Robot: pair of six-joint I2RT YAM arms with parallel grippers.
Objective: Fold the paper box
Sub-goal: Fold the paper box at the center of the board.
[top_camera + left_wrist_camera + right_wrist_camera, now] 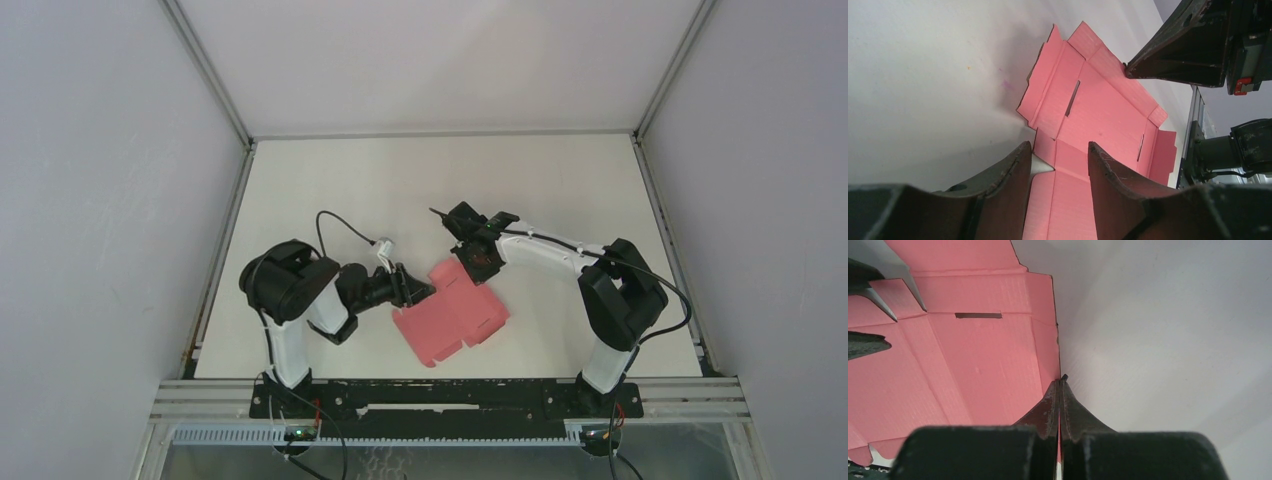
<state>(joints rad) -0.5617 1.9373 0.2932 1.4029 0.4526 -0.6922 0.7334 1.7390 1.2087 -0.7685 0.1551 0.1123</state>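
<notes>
The pink paper box (pixel 452 315) lies unfolded and flat on the table (pixel 330 180), near the middle of its near edge. The left gripper (pixel 424 291) is released, its 2 fingers straddling a flap on the box's left side. Farther back, the right gripper (pixel 480 275), clenched tight, meets the box's far edge.
</notes>
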